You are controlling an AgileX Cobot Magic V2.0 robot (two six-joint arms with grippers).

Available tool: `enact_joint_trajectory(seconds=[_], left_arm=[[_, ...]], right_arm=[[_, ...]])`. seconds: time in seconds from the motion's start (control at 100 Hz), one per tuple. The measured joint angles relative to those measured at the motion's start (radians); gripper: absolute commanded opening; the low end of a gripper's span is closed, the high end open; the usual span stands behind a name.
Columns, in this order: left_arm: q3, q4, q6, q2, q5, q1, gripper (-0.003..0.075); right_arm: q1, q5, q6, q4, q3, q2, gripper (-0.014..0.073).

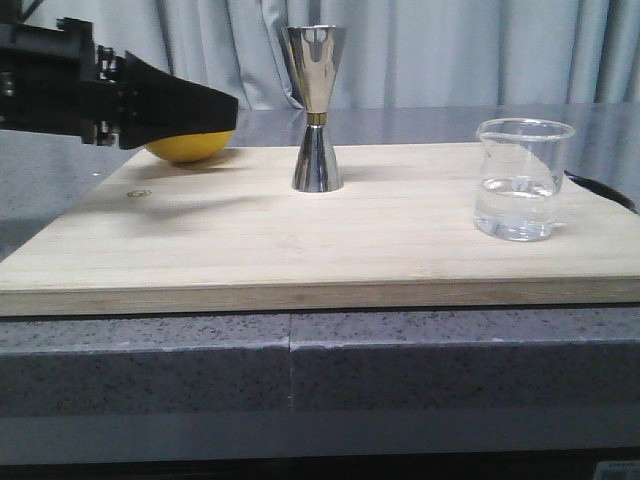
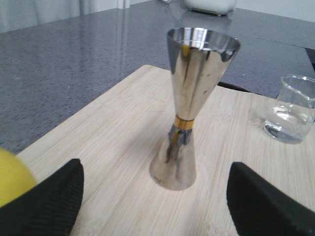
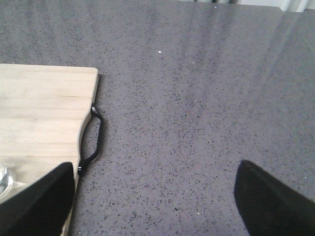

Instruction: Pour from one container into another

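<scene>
The steel jigger (image 1: 317,110) stands upright at the back middle of the wooden board (image 1: 300,250). A clear glass beaker (image 1: 523,180) with some clear liquid sits on the board's right side. My left gripper (image 1: 215,110) hovers at the left, pointing at the jigger and still apart from it. In the left wrist view the jigger (image 2: 189,113) stands ahead of the open left gripper (image 2: 156,201), with the beaker (image 2: 293,110) beyond it. The right gripper (image 3: 155,201) is open over the grey counter, just off the board's edge and out of the front view.
A yellow lemon (image 1: 190,147) lies at the board's back left, under the left gripper, and shows as a blurred lemon (image 2: 12,174) in the left wrist view. A black handle (image 3: 93,140) sticks out from the board's right edge. Grey speckled counter (image 3: 197,98) surrounds the board.
</scene>
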Motion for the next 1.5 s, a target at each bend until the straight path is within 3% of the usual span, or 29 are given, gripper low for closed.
enact_joint_trajectory(seconds=[0.37,0.66,0.75,1.03,1.5], left_arm=[[-0.173,0.0,0.007,0.118,0.004,-0.137,0.0553],[-0.247,0.0,0.005,0.166,0.004,-0.184,0.0549],[-0.256,0.0,0.005,0.175,0.004,-0.186,0.051],[-0.261,0.0,0.001,0.19,0.004,-0.186,0.0281],[-0.308,0.0,-0.036,0.191,0.004,-0.186,0.0265]], right_arm=[[0.0,0.0,0.0,0.0,0.0,0.0,0.06],[0.0,0.0,0.0,-0.001,0.0,0.0,0.06],[0.0,0.0,0.0,-0.001,0.0,0.0,0.06],[0.0,0.0,0.0,-0.001,0.0,0.0,0.06],[0.0,0.0,0.0,-0.001,0.0,0.0,0.06]])
